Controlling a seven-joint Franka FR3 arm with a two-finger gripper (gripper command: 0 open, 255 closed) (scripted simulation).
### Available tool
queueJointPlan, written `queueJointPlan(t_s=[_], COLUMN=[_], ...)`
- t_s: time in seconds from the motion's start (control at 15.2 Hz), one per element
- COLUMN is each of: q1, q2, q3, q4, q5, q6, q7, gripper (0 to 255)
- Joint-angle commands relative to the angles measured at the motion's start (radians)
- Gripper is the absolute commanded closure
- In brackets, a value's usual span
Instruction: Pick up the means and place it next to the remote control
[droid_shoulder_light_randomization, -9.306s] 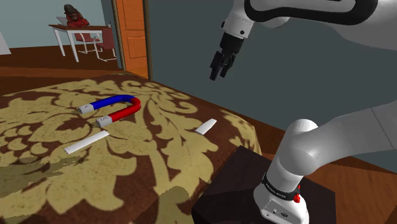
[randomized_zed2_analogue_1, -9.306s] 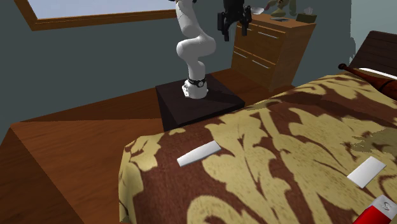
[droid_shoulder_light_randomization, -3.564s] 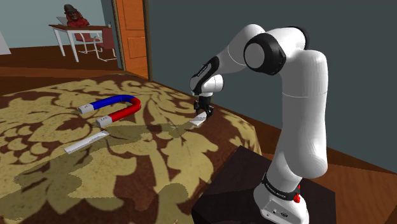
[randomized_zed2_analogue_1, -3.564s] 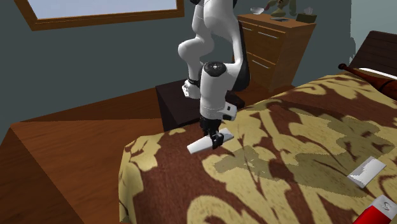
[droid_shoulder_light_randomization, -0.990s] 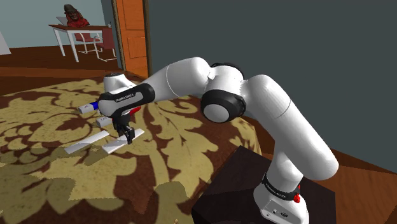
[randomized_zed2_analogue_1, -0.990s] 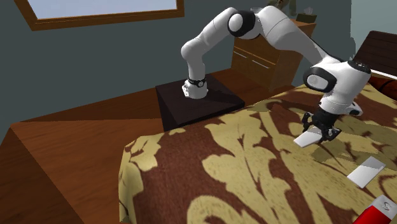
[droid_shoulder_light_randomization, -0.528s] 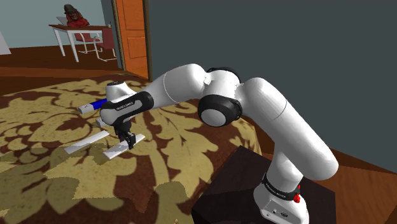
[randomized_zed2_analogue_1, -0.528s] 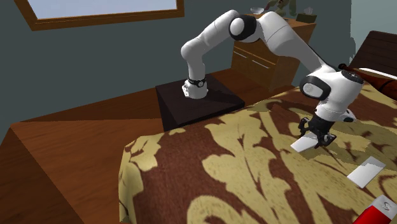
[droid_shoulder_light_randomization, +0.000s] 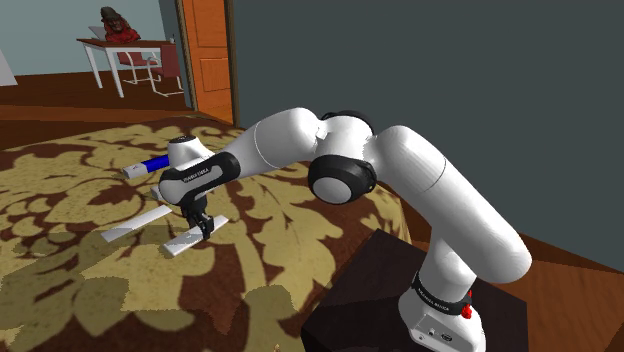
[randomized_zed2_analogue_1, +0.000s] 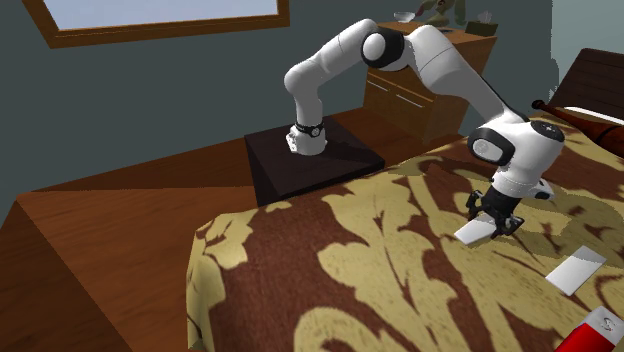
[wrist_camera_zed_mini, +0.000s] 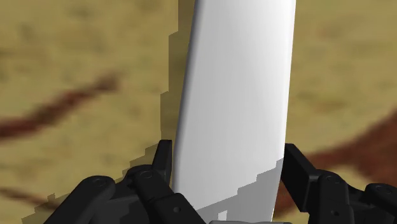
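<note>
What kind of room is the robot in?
Probably a bedroom. There is a big bed with a brown-and-gold patterned cover, a wooden dresser nearby, and a window.

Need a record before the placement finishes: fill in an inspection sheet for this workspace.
Surface: brown and gold patterned bedspread.
Job's things: short white slab in the claw, beside the long white slab, apart from it.
Clutter: red and blue horseshoe magnet, partly behind the arm.
Grippers: claw shut on the short white slab, low over the bedspread.
Cables: nothing seen.
Surroundings: orange door, wooden dresser, dark stand.
</note>
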Motion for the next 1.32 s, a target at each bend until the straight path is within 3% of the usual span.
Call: queueJointPlan(t_s=[0.0,0.13,0.2,0.53,0.79,1.25], q1=[0.0,0.0,0.0,0.0,0.01,0.01], q2=[0.0,0.0,0.0,0.0,-0.074,-0.074], q3=[0.0,0.0,0.0,0.0,-0.02,-0.02], q4=[0.0,0.0,0.0,0.0,0.0,0.0], q5=[0.0,0.0,0.0,0.0,-0.021,-0.021], q6=[0.001,0.001,0.001,0.001,-0.073,-0.073], q7=[0.0,0.0,0.0,0.0,0.01,0.01], gripper=[255,255,0,0,0,0])
